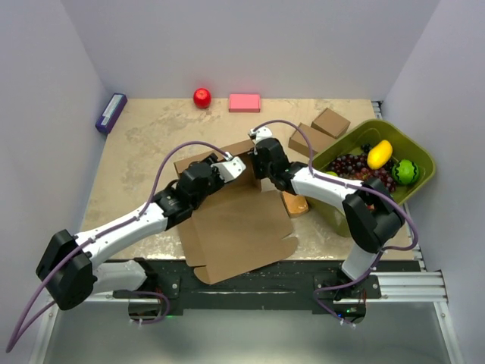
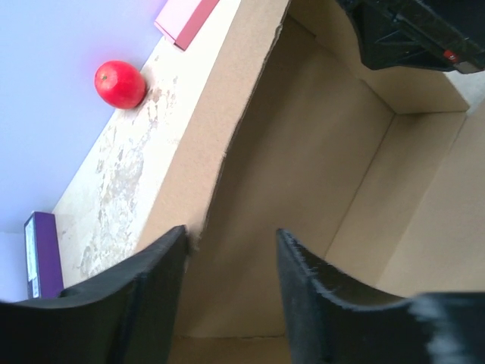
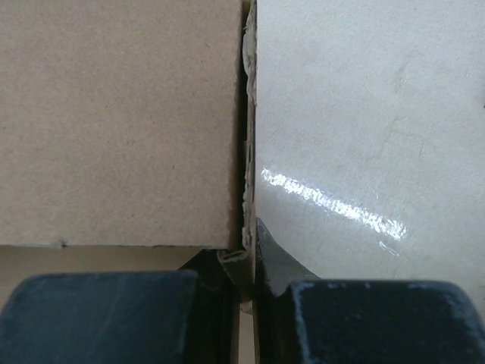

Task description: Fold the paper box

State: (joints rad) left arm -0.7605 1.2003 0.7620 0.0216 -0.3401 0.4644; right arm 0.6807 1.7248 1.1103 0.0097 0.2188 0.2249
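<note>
Centrally, plain paper box, purple carton label unreadable

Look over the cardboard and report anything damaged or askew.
The paper box has a rough spot: seen from the left wrist, the top edge of its raised wall is ragged and kinked. The edge pinched by the right gripper also looks frayed. Its front flap overhangs the near edge of the table. Nothing else stands out.
</note>
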